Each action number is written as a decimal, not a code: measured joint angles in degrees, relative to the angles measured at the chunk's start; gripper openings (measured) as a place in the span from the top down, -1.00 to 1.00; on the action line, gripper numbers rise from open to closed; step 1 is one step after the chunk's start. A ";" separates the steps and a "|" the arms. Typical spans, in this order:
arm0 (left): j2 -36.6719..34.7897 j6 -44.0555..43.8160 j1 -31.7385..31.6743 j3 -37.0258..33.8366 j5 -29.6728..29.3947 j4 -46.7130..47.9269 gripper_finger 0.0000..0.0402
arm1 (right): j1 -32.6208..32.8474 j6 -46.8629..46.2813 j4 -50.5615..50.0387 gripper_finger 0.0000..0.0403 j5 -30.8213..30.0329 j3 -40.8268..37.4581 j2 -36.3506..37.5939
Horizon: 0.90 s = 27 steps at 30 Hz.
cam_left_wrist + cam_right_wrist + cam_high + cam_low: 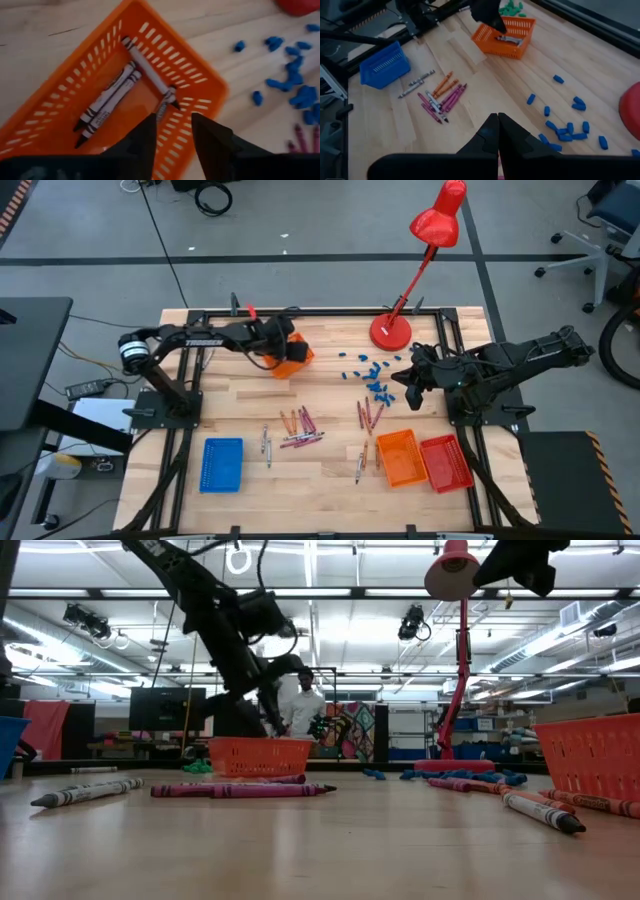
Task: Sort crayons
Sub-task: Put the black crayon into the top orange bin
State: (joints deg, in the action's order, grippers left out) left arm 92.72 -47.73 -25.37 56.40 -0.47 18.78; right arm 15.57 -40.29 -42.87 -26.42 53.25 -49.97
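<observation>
Grey-white crayons (115, 95) lie in the orange basket (293, 356) at the far left of the table, one more (145, 62) slanting along its wall. The left gripper (171, 137) hangs just above that basket with its fingers parted and nothing between them, so the step in hand looks like a drop-off just made. Most crayons are unsorted: a mixed cluster of orange, magenta and grey ones (298, 427) sits mid-table, another group (368, 416) to its right, and strays lie near the blue tray (222, 463) and the orange tray (400, 457) beside the red tray (447, 462) at the near edge. The right gripper (497, 131) waits over the right side, fingers pressed together, empty. Next, the left arm probably needs to lift clear and reach toward the middle cluster for another grey crayon.
</observation>
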 joint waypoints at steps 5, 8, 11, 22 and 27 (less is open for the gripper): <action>2.23 0.83 -0.02 0.01 -0.02 -0.31 0.15 | 0.07 -0.17 0.02 0.96 0.62 0.02 -0.01; 3.64 1.77 0.20 2.18 -0.03 0.04 0.14 | 0.05 -0.17 0.04 0.96 0.71 0.00 -0.01; 5.52 2.42 0.75 7.51 -0.46 1.32 0.13 | 0.04 -0.04 0.31 0.96 0.66 0.01 -0.01; 10.93 2.30 1.13 19.32 -6.70 15.97 0.13 | 0.07 -2.78 0.29 0.96 0.82 0.00 -0.01; 11.15 0.63 1.28 19.28 -6.30 18.04 0.13 | 0.11 -1.90 0.39 0.96 0.09 0.02 0.01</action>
State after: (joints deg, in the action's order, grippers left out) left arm 103.87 -47.10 -24.09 75.69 -6.77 36.82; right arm 15.68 -42.19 -42.48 -26.33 53.28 -49.96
